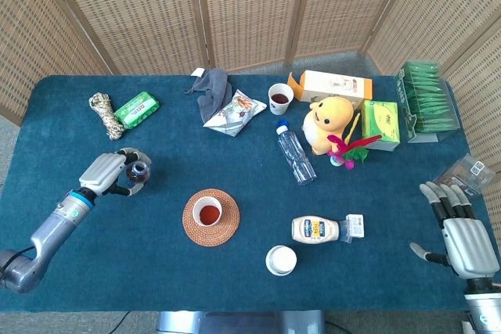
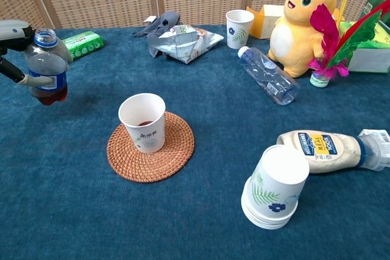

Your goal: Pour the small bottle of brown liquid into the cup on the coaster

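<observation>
My left hand holds the small bottle upright at the table's left side. It is uncapped, with a little brown liquid at its bottom. The bottle stands well left of the paper cup, which sits on the round woven coaster and holds brown liquid. My right hand is open at the far right edge, fingers spread, holding nothing.
A stack of upturned cups, a mayonnaise bottle on its side, a lying water bottle, a yellow plush toy, a second cup, a snack bag, a grey cloth, boxes and a green pack surround the centre.
</observation>
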Robot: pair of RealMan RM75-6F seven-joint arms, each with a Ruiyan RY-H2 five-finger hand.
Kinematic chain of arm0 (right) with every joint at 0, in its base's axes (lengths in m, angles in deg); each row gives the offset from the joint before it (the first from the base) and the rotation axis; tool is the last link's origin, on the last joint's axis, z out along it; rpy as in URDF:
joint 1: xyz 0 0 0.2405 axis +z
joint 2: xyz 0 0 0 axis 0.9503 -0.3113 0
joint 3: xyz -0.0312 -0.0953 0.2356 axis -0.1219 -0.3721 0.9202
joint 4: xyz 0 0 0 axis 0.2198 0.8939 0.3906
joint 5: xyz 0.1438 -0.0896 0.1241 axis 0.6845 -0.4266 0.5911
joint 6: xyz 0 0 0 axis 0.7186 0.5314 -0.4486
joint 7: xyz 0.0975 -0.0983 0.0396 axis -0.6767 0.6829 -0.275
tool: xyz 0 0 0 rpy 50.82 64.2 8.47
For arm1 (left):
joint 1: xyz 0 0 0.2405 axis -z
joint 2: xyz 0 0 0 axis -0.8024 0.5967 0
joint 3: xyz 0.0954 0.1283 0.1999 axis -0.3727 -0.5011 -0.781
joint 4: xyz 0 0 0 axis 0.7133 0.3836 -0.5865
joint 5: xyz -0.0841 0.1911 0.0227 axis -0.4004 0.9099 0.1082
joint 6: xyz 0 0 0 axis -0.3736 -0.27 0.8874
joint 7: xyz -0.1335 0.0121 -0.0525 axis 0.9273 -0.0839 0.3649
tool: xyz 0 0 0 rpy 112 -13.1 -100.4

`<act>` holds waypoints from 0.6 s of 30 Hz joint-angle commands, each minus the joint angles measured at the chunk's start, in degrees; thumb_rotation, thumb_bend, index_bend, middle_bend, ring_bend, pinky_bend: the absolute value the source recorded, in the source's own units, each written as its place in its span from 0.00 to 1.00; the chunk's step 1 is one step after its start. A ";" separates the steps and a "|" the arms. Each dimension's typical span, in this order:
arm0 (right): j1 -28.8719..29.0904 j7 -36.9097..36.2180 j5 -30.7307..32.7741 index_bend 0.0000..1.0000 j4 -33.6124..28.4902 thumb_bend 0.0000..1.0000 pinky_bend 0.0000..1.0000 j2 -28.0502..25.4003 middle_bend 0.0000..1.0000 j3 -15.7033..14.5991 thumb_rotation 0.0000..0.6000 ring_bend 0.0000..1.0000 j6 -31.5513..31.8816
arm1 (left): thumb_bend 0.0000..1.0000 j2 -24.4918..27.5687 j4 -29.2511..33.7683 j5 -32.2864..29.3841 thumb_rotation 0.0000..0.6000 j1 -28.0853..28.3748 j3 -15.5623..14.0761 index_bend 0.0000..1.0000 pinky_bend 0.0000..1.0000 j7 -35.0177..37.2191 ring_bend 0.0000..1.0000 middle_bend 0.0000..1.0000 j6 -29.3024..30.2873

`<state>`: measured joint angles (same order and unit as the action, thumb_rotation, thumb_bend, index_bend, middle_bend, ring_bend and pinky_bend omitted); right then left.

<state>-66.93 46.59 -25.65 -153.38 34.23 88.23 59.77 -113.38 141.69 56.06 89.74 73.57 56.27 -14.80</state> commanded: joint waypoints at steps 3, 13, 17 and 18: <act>-0.10 -0.48 -0.15 0.00 -0.05 0.00 0.00 -0.13 0.00 0.01 1.00 0.00 0.25 | 0.46 1.64 4.73 -2.88 1.00 2.61 1.27 0.46 0.37 -9.51 0.22 0.39 -2.95; -0.31 -2.37 -0.26 0.00 0.15 0.00 0.00 -0.65 0.00 0.11 1.00 0.00 0.77 | 0.47 2.55 12.11 -7.76 1.00 6.18 3.42 0.46 0.37 -23.53 0.23 0.39 -5.06; -0.48 -2.70 -0.15 0.00 0.23 0.00 0.00 -0.59 0.00 0.30 1.00 0.00 1.27 | 0.47 2.13 13.65 -9.88 1.00 7.25 3.73 0.46 0.37 -28.23 0.22 0.39 -5.46; -0.50 -2.62 -0.06 0.00 0.32 0.00 0.00 -0.53 0.00 0.33 1.00 0.00 1.29 | 0.47 1.94 13.82 -10.39 1.00 7.59 3.73 0.46 0.37 -29.65 0.22 0.39 -5.56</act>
<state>-67.42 43.93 -25.74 -153.09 33.67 88.54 61.04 -111.18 154.60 46.96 96.44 77.02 28.71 -19.93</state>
